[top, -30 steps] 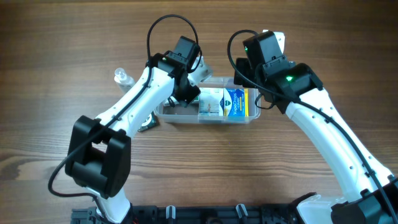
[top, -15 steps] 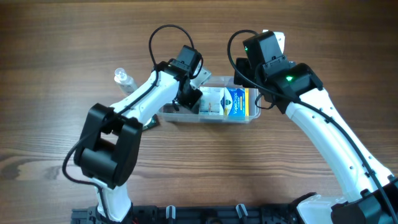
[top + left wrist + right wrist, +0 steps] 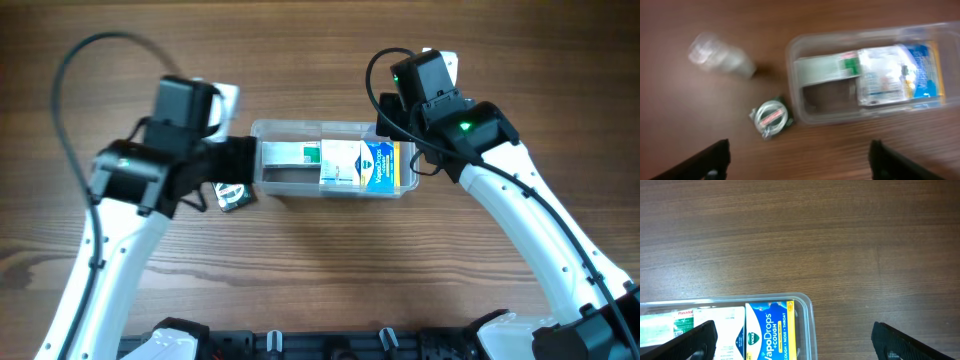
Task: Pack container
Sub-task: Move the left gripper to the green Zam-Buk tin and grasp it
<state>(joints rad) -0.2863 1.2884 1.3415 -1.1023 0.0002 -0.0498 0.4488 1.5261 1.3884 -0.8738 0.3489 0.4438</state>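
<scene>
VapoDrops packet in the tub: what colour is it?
The packet is blue with a yellow edge and white lettering, clearest in the right wrist view.

A brown wooden table (image 3: 320,270) fills every view, its dark grain running lengthwise in fine streaks. Soft, even light falls from above, leaving a mild sheen on the wood and only faint shadows.

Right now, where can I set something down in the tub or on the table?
In the container, only the near-left corner, between Panadol box and white packet, is bare; the VapoDrops box fills the right end. A bottle and small dark packet crowd its left; the table beyond its far rim is open.
</scene>
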